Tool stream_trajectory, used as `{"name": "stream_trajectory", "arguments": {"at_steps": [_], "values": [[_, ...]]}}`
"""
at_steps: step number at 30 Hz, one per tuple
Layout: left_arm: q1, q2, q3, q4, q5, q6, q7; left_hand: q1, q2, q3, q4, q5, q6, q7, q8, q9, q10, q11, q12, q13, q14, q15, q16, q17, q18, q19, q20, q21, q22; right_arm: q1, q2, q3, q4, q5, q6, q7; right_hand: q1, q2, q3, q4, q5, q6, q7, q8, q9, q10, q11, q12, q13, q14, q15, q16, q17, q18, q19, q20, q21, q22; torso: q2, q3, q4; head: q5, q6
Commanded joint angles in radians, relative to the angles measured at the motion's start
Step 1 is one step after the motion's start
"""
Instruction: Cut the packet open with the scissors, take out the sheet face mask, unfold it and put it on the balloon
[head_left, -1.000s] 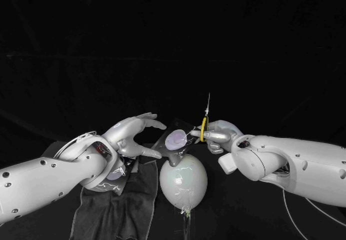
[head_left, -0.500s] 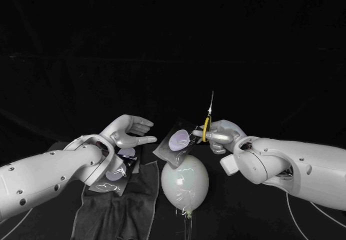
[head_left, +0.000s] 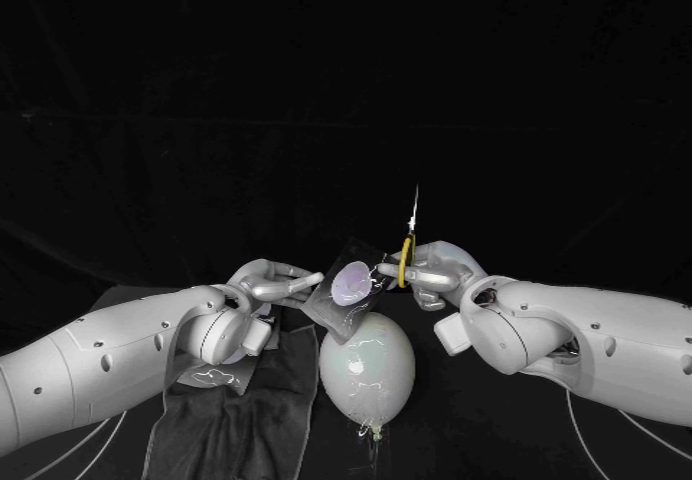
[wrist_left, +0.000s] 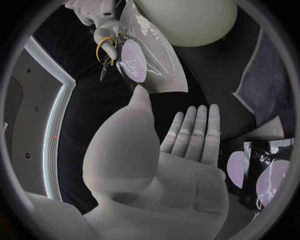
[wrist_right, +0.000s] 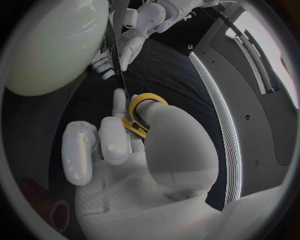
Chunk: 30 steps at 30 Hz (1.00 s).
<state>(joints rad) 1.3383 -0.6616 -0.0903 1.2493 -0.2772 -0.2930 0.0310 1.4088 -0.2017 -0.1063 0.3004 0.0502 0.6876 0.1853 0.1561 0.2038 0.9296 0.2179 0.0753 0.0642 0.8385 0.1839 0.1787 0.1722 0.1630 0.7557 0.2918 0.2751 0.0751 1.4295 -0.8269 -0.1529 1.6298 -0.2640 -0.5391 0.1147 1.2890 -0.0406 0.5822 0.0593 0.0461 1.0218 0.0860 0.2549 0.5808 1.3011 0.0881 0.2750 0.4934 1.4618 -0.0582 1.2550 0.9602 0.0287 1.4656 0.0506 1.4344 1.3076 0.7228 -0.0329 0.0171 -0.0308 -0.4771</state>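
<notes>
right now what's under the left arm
A packet lies on the cloth under the left arm, partly showing. The arm covers the rest of it and whatever else lies beneath.

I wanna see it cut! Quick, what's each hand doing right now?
Left hand: fingertips at the packet; I can't tell if it grips.
Right hand: holding the scissors.

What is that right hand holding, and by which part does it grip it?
The right hand holds the scissors by their yellow handles, its fingers closed round them and the blades pointing up.
</notes>
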Motion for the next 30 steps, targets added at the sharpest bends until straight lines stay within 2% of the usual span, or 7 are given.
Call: {"name": "stream_trajectory", "arguments": {"at_steps": [1,6,10,13,19,21,30], "values": [[0.0,0.014,0.001,-0.017,0.094,0.097,-0.04,-0.011,-0.004,-0.019,0.0,0.002,0.007,0.009,0.003,0.002,-0.007,-0.003,-0.008,0.0,-0.008,0.003,-0.008,-0.002,-0.001,-0.013,0.0,-0.013,-0.007,0.0,0.012,0.002,-0.008,-0.026,0.001,0.034,0.018,0.024,0.048,-0.045,0.003,0.007,-0.002,0.007,0.001,0.18,-0.088,0.004,0.002,0.0,-0.008,0.005,0.0,0.006,0.023,-0.006,0.006,0.183,-0.001,-0.0004,0.003,0.006,0.008],[-0.001,0.02,0.001,-0.032,0.145,0.122,-0.035,-0.025,-0.035,-0.049,0.002,0.004,-0.003,0.006,0.0,0.0,-0.021,0.001,-0.013,-0.001,-0.021,0.008,-0.018,-0.006,-0.005,-0.015,0.0,-0.022,-0.009,-0.001,0.035,0.007,-0.029,-0.03,-0.006,0.043,0.018,0.024,0.048,-0.045,0.003,0.007,-0.002,0.007,0.001,0.18,-0.088,0.004,0.002,0.0,-0.008,0.005,0.0,0.006,0.023,-0.006,0.006,0.183,-0.002,-0.0016,0.0024,0.006,0.017],[-0.004,0.009,0.001,-0.028,0.21,0.133,-0.014,-0.052,-0.049,-0.063,0.002,0.006,-0.01,0.007,-0.002,-0.001,-0.029,-0.003,-0.011,0.0,-0.016,0.005,-0.019,-0.006,0.011,0.024,-0.002,-0.01,-0.004,-0.001,0.057,0.013,-0.053,-0.031,-0.016,0.053,0.017,0.025,0.051,-0.047,0.003,0.006,-0.002,0.007,0.002,0.179,-0.088,0.004,0.003,0.0,-0.008,0.004,-0.002,0.007,0.023,-0.006,0.005,0.183,-0.002,-0.0036,0.0018,0.006,0.024],[-0.007,-0.001,0.002,-0.027,0.265,0.127,0.013,-0.071,-0.04,-0.056,0.002,0.006,0.004,0.009,0.004,0.004,-0.025,-0.011,-0.008,0.001,0.004,-0.003,-0.01,-0.002,0.021,0.06,-0.004,0.001,-0.001,-0.001,0.074,0.018,-0.073,-0.031,-0.026,0.059,0.017,0.025,0.051,-0.047,0.003,0.006,-0.002,0.007,0.002,0.179,-0.088,0.004,0.003,0.0,-0.008,0.004,-0.002,0.007,0.023,-0.006,0.005,0.183,-0.003,-0.0036,0.0031,0.007,0.03],[-0.014,-0.028,0.003,-0.024,0.337,0.092,0.054,-0.091,-0.01,-0.035,0.002,0.004,0.026,0.017,0.012,0.011,-0.013,-0.013,-0.004,0.002,0.014,-0.007,-0.006,0.0,0.019,0.066,-0.004,-0.004,-0.005,-0.001,0.105,0.028,-0.115,-0.027,-0.049,0.075,0.017,0.025,0.052,-0.048,0.003,0.006,-0.001,0.007,0.002,0.178,-0.088,0.004,0.004,0.0,-0.008,0.005,-0.001,0.006,0.024,-0.006,0.007,0.184,-0.004,-0.0047,0.0056,0.006,0.041],[-0.02,-0.039,0.004,-0.024,0.356,0.084,0.061,-0.139,0.02,-0.013,0.001,0.003,0.031,0.028,0.015,0.014,-0.003,-0.008,-0.002,0.002,0.016,-0.004,-0.007,0.001,0.018,0.062,-0.003,-0.015,-0.009,-0.001,0.115,0.033,-0.132,-0.024,-0.058,0.081,0.016,0.025,0.054,-0.049,0.003,0.005,-0.001,0.007,0.003,0.178,-0.088,0.003,0.005,0.0,-0.008,0.004,-0.003,0.006,0.024,-0.006,0.007,0.184,-0.005,-0.0041,0.0068,0.006,0.046],[-0.044,-0.066,0.004,-0.023,0.404,0.069,0.076,-0.15,0.022,-0.007,0.001,0.003,0.022,0.032,0.013,0.011,-0.002,-0.003,-0.004,0.001,0.015,-0.002,-0.009,0.0,0.018,0.064,-0.003,-0.019,-0.01,-0.001,0.145,0.05,-0.181,-0.013,-0.094,0.099,0.016,0.025,0.057,-0.052,0.003,0.004,-0.001,0.007,0.004,0.176,-0.087,0.003,0.007,0.0,-0.008,0.005,0.0,0.006,0.024,-0.006,0.006,0.184,-0.009,-0.0061,0.0081,0.003,0.05]]}}
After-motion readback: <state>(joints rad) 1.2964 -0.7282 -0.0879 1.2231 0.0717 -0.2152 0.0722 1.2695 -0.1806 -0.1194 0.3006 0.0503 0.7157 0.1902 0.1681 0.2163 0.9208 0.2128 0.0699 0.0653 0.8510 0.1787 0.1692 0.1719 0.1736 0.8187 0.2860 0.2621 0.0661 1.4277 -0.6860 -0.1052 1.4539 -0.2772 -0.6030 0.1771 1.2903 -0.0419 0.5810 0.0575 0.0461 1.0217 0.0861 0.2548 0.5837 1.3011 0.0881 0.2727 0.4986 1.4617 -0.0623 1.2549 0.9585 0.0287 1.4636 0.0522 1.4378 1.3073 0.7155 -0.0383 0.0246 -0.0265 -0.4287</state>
